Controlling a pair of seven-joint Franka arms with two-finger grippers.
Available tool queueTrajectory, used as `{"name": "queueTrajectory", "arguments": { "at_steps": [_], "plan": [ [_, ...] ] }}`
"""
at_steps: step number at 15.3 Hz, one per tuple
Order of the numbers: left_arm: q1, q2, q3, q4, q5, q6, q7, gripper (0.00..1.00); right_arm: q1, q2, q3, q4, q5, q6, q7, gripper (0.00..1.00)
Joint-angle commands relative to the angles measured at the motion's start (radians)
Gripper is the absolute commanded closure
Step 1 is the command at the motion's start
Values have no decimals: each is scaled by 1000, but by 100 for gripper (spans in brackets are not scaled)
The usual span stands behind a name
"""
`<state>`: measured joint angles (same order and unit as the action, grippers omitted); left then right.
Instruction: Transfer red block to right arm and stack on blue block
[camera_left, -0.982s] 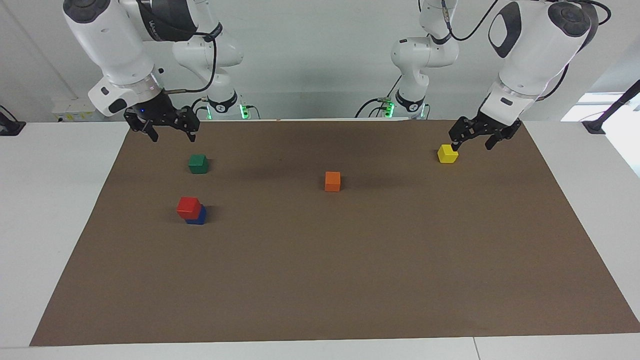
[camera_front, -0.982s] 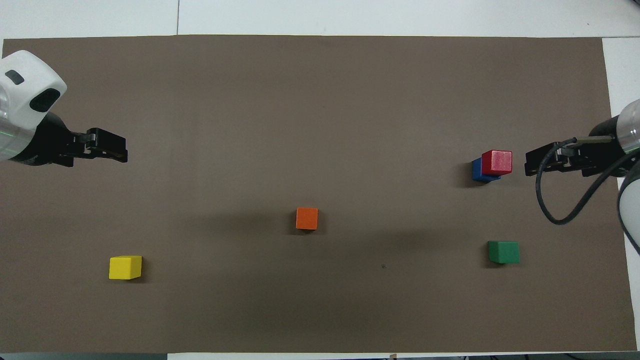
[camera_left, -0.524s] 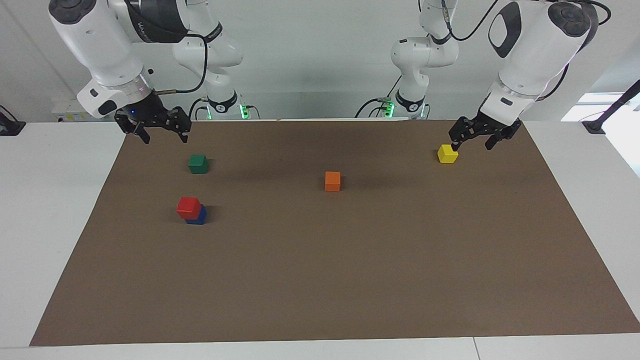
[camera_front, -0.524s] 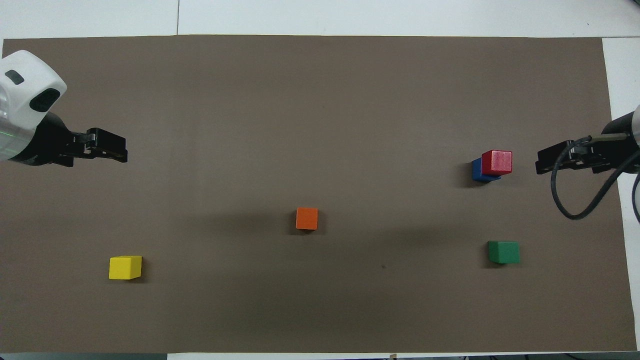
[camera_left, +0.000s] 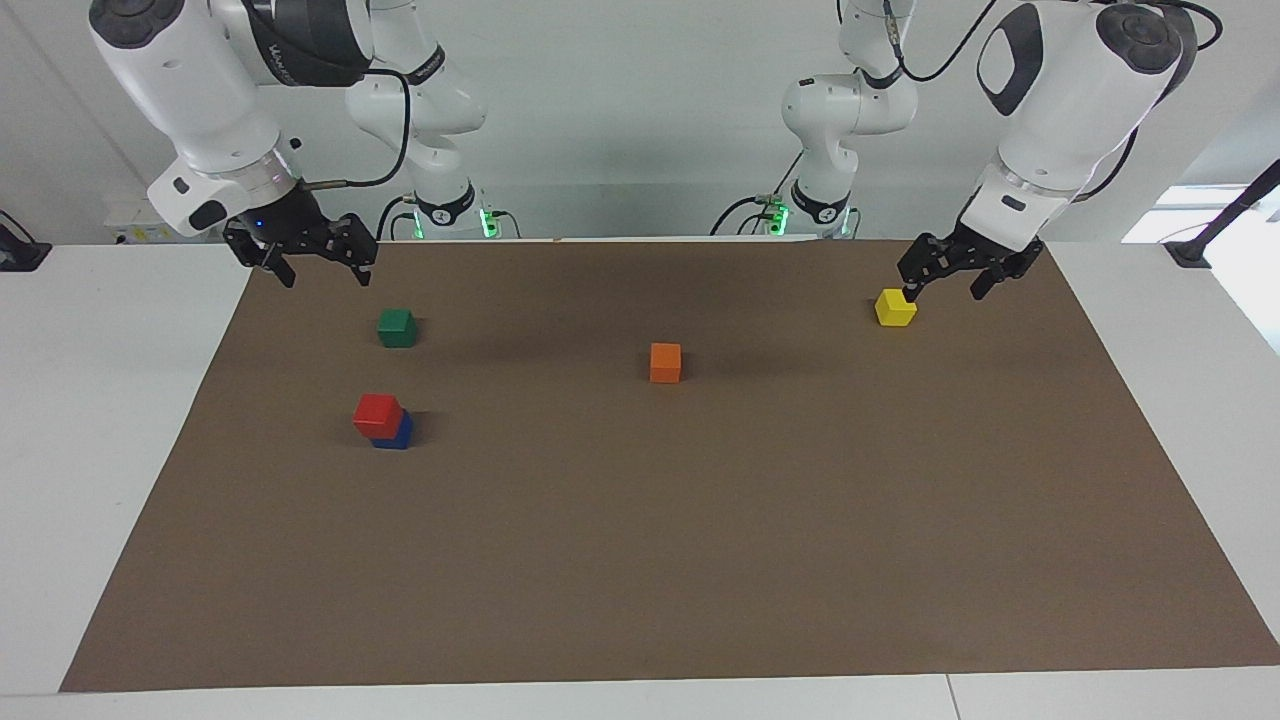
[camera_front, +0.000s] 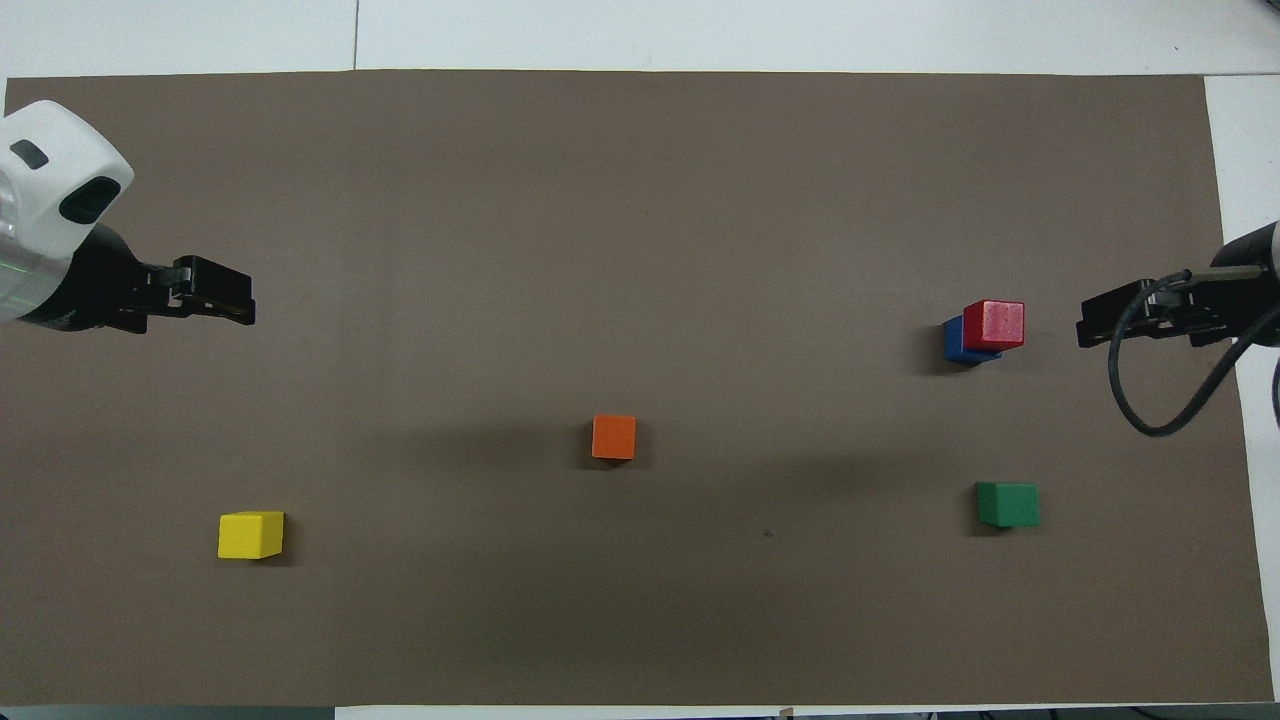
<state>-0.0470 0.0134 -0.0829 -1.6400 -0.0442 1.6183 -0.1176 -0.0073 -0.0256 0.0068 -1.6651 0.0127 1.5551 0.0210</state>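
Facing view on my screen: red block (camera_left: 377, 413) sits on top of the blue block (camera_left: 396, 432), offset a bit so part of the blue shows under it, both on the brown mat (camera_left: 640, 560) toward the right arm's end of the table. In the overhead view I see the same stack, red block (camera_front: 994, 324) over blue block (camera_front: 958, 340), not squarely aligned.

Right gripper (camera_left: 318, 270) hangs in the air over the mat's corner near its own base, fingers spread apart, nothing btwn them; from above it (camera_front: 1085, 330) shows at the mat's edge beside the stack, apart from it. Green block (camera_left: 397, 327) lies nearer to the robots than the stack, clear of the gripper.

Left gripper (camera_left: 940, 288) is up at the left arm's end, fingers apart and empty. One fingertip overlaps the yellow block (camera_left: 895, 307) in the facing view, but overhead puts the gripper (camera_front: 245, 306) well apart from the yellow block (camera_front: 251, 535). Orange block (camera_left: 665, 362) sits alone mid-mat.
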Motion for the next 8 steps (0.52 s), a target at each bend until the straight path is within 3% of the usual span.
{"name": "queueTrajectory", "arguments": {
  "at_steps": [1,8],
  "plan": [
    [-2,-7,6,-6,-10,3,-8,0,-10,7,2,10,-7,5,-23,0],
    [-2,-7,6,-6,-10,3,-8,0,-13,7,2,10,-16,5,-32,0]
  ]
}}
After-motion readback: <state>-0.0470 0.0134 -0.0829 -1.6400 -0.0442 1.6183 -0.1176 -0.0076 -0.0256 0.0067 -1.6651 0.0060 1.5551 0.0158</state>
